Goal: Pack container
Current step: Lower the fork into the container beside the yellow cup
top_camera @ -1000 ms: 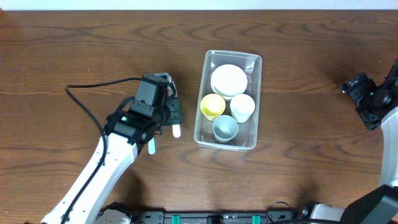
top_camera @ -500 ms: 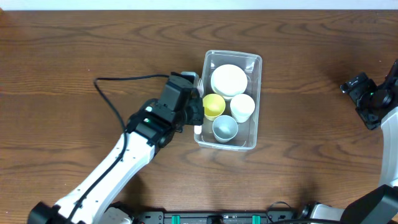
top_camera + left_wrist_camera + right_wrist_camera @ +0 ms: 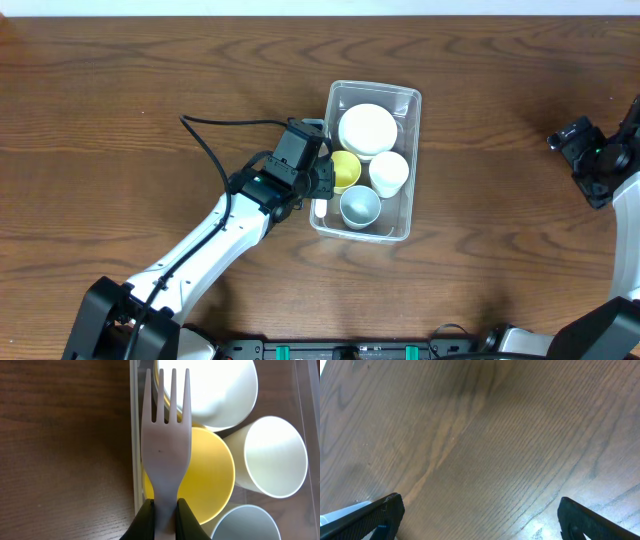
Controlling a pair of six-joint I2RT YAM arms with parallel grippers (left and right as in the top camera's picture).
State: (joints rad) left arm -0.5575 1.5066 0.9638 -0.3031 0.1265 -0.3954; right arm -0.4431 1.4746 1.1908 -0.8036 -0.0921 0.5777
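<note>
– Left pincer (image 3: 321, 191), from overhead: where is it?

– At the left long wall of the container (image 3: 412, 150), level with the yellow cup (image 3: 345, 170). A white stub of the fork (image 3: 319, 208) pokes out below it. From up here I cannot tell how far the jaws stand apart.

– And the container itself?

– It sits on the wooden table (image 3: 150, 80), a little right of the middle. Inside are a white bowl (image 3: 367, 130) at the far end, the yellow cup and a white cup (image 3: 390, 172) side by side, and a pale blue cup (image 3: 360, 207) at the near end.

– The other arm?

– The right pincer (image 3: 562, 138) is by the table's right edge, well apart from the container.

– Now the left wrist camera.

– Both black fingers (image 3: 145, 520) are clamped tight on the neck of the fork (image 3: 166, 445), tines pointing ahead. The fork lies alongside the container's clear wall (image 3: 134, 435) and across the near rim of the yellow cup (image 3: 210, 475). Whether it touches either, I cannot tell. The white bowl (image 3: 215, 390) is ahead, the white cup (image 3: 272, 457) to the right, and the pale blue cup (image 3: 245, 525) at the lower right.

– And the right wrist camera?

– Its two fingers (image 3: 375, 515) are spread wide in the lower corners, with nothing between them and only wood grain beyond.
</note>
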